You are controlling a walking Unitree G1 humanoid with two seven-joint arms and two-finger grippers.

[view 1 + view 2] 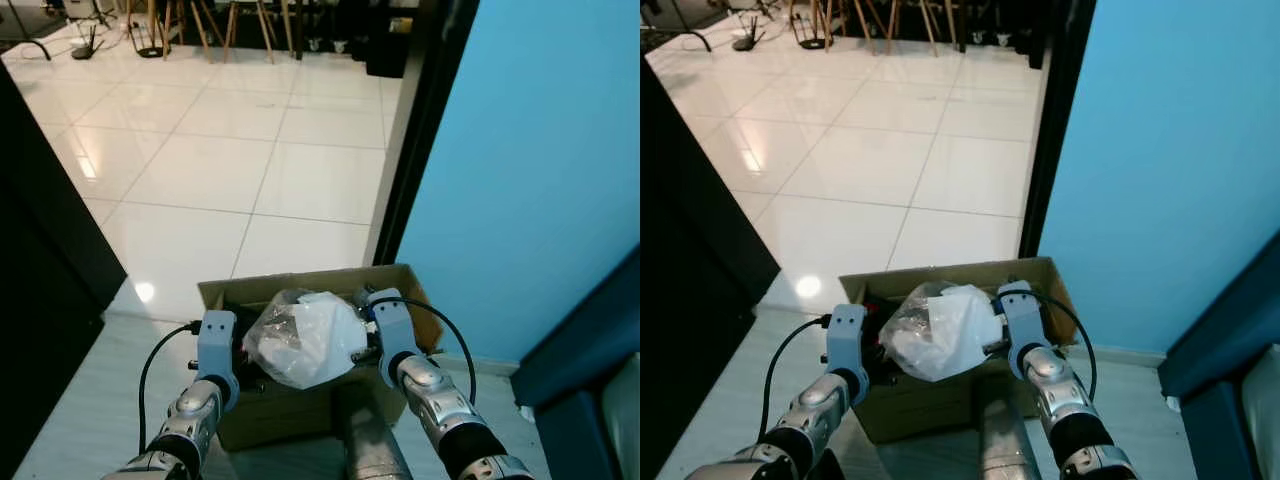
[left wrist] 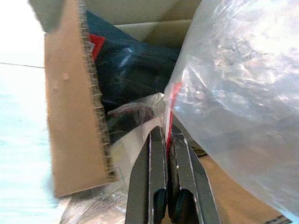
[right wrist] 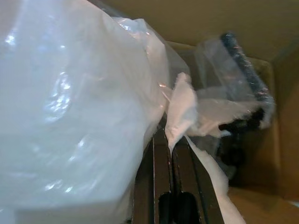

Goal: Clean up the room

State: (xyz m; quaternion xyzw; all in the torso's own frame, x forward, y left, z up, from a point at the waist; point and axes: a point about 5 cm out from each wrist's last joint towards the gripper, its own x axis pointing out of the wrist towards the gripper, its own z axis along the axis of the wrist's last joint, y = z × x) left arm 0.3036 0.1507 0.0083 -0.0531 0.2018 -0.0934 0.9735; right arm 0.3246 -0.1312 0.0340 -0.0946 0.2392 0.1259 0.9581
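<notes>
A crumpled clear-and-white plastic bag (image 1: pixel 305 335) bulges out of an open cardboard box (image 1: pixel 400 277) on the floor just in front of me. My left gripper (image 2: pixel 167 133) is shut on the bag's left edge, with a red strip of the plastic pinched between its fingers. On the other side, my right gripper (image 3: pixel 169 136) is shut on a white fold of the same bag. Both grippers reach into the box from the near side, the left gripper (image 1: pixel 243 352) and the right gripper (image 1: pixel 367 343) flanking the bag. Dark wrapped items (image 2: pixel 126 70) lie deeper in the box.
A blue wall (image 1: pixel 530 150) and a dark door frame (image 1: pixel 415 130) stand right of the box. Black furniture (image 1: pixel 40 250) lines the left. White tiled floor (image 1: pixel 250 150) stretches ahead to chair legs (image 1: pixel 240 30). A dark blue piece of furniture (image 1: pixel 580 340) sits at the lower right.
</notes>
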